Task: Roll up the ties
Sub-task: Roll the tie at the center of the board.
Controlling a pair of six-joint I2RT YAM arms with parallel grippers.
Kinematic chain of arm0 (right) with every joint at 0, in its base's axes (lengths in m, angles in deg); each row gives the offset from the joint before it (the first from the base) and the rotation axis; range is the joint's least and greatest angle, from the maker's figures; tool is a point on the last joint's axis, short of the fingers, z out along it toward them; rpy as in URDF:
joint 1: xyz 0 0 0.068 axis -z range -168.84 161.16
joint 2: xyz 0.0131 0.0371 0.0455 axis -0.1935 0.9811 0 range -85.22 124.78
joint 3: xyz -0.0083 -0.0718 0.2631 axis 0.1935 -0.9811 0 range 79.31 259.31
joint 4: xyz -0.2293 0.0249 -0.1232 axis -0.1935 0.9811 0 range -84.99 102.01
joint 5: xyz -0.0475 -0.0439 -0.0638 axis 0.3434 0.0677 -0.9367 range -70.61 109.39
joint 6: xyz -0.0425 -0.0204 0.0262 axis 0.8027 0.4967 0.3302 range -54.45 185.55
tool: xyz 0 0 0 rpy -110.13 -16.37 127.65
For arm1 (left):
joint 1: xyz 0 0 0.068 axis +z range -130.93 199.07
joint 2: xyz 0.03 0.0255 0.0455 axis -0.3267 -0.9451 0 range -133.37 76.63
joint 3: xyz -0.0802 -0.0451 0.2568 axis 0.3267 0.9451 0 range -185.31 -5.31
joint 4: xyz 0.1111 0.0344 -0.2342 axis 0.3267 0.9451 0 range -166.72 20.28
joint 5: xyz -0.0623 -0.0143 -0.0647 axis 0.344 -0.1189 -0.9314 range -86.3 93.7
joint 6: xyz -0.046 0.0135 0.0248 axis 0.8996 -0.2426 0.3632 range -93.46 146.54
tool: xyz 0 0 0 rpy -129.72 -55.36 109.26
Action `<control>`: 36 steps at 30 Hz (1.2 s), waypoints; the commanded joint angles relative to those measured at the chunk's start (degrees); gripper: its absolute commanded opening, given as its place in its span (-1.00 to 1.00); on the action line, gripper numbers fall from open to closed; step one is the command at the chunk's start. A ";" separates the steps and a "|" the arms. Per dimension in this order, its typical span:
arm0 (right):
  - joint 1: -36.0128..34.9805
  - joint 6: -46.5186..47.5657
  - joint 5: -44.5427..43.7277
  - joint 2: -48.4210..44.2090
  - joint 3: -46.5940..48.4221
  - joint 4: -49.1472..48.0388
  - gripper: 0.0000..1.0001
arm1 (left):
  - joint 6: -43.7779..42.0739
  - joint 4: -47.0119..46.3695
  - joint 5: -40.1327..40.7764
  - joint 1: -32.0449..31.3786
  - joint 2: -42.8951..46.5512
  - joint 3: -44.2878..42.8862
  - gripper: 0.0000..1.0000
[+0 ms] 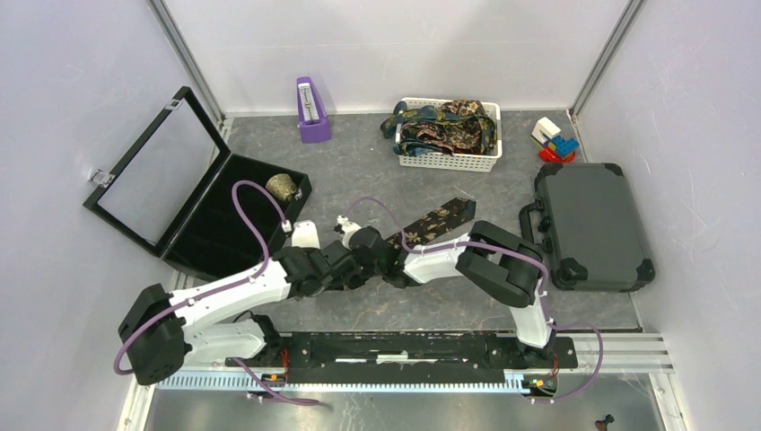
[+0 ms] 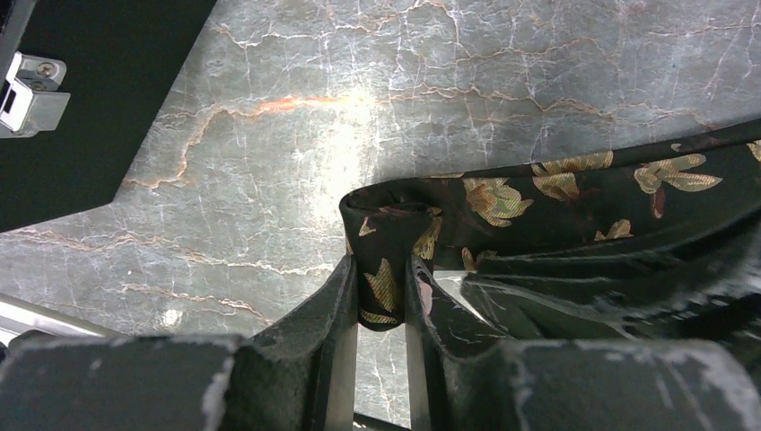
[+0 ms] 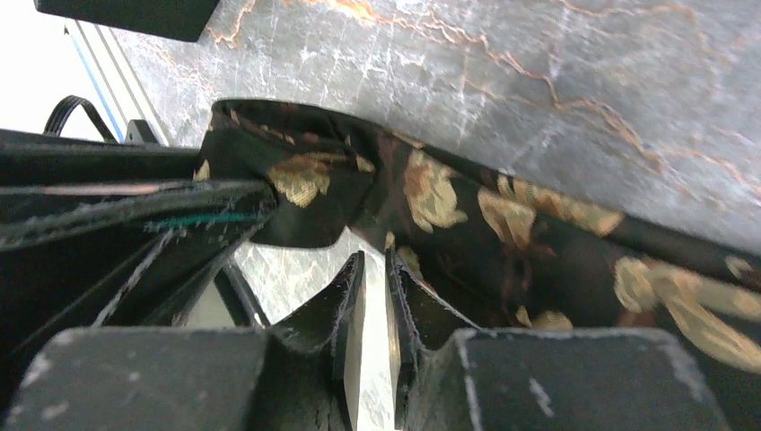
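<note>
A black tie with a gold floral print lies slanted on the table's middle. My left gripper is shut on its folded-over end; the rest of the tie runs off to the right. My right gripper sits just beside the same tie, its jaws almost together with only bare table in the slit between them. Both grippers meet at the tie's near end. More ties are heaped in a white basket. A rolled tie sits in the black case.
An open black case with its lid up stands at the left. A purple metronome is at the back. A closed grey case lies at the right, with toy blocks behind it.
</note>
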 commanded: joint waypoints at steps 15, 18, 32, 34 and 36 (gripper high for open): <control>6.52 3.23 -4.48 -20.14 -19.39 -0.31 -0.61 | 4.91 5.26 8.01 -4.53 -12.36 -8.46 -0.95; 8.48 4.00 -5.73 -24.31 -22.97 0.67 -0.60 | 5.28 5.88 8.58 -5.30 -15.37 -9.58 -0.95; 13.33 6.71 -10.85 -37.72 -30.37 6.76 -0.59 | 6.76 9.33 10.03 -8.74 -31.15 -18.72 -0.95; 13.66 6.90 -10.95 -38.46 -30.89 7.11 -0.59 | 6.36 9.38 9.98 -9.17 -33.61 -20.13 -0.95; 13.81 7.10 -10.95 -38.97 -31.32 7.32 -0.59 | 6.32 9.29 9.68 -9.30 -36.03 -21.35 -0.95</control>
